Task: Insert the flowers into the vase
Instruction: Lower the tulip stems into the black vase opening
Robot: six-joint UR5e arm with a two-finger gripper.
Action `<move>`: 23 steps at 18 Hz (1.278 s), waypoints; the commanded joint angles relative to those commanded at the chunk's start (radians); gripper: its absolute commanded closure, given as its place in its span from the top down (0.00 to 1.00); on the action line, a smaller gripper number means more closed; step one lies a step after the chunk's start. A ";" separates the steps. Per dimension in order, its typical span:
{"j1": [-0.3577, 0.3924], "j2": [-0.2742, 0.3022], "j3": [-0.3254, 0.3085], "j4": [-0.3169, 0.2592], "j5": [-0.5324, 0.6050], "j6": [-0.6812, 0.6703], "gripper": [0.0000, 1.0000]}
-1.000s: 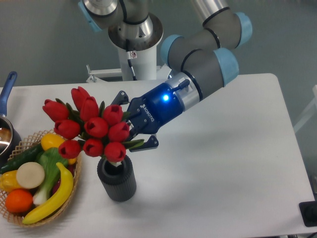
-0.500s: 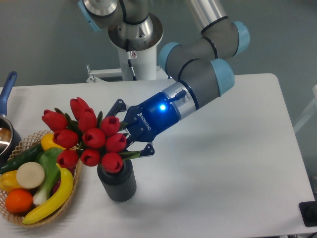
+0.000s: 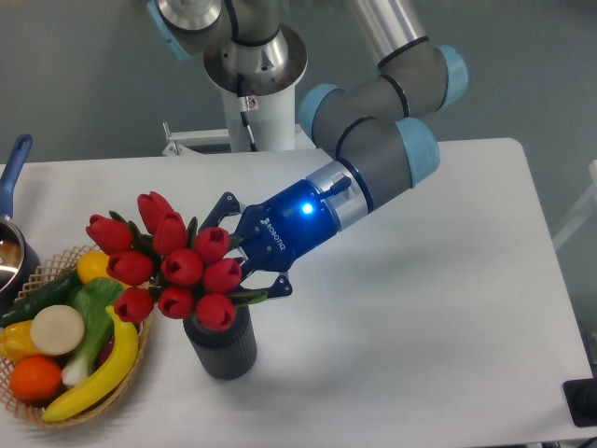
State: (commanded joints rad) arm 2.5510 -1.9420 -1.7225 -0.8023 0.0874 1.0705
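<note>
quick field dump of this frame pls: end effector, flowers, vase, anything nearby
end effector: tilted down-left, closed on the flowers' stems
flowers: red tulip bunch, leaning left, lowest bud over the vase mouth
vase: dark grey, ribbed, upright on the table
stems in vase: cannot tell, hidden by buds
basket: left of vase, holds toy fruit and vegetables
pot: blue handle, at left edge

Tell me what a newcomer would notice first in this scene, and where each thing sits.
The bunch of red flowers left of centre grabs the eye, tilted over the dark ribbed vase at the table's front and reaching out over the basket rim. The arm's hand, with a glowing blue light behind it, grips the bunch from the right. At the far left sits a wicker basket of bright toy fruit and vegetables.
</note>
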 joint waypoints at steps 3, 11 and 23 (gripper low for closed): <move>0.002 0.002 -0.022 0.000 0.000 0.012 0.40; 0.008 0.000 -0.061 0.002 0.000 0.072 0.40; 0.011 -0.032 -0.086 0.000 0.008 0.146 0.40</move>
State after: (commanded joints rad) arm 2.5617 -1.9742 -1.8085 -0.8023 0.0951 1.2164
